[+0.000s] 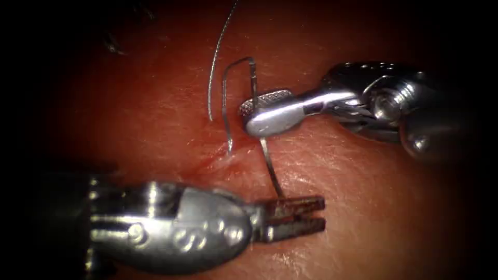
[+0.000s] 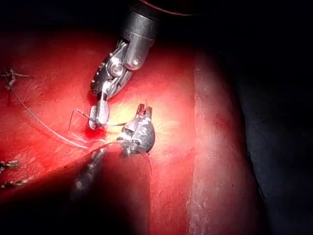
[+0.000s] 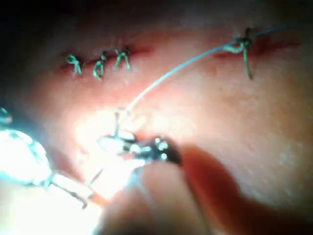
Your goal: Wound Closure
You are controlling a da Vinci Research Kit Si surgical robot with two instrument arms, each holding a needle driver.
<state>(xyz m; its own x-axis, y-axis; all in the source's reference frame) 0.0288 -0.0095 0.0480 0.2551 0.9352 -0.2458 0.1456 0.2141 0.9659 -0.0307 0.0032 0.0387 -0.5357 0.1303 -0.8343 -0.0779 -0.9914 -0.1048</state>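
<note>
The right arm's polished silver needle driver [image 1: 248,113] enters from the upper right of the endoscope view with its jaws clamped on the curved steel needle [image 1: 252,78] partway along its curve. Thread from the needle's upper end arches up and over to the left, and comes down at the red-stained cut [image 1: 223,158] in the pink pork tissue [image 1: 363,207] at frame centre (whether the needle's tip has entered the tissue cannot be told). The needle's other end runs down to the left arm's darker, stained needle driver [image 1: 321,212] at lower centre, whose jaws stand slightly apart, holding nothing. A thin grey thread [image 1: 215,62] curves from the top edge down, left of the needle. In the right wrist view, green tied knots [image 3: 100,63] sit along the cut.
</note>
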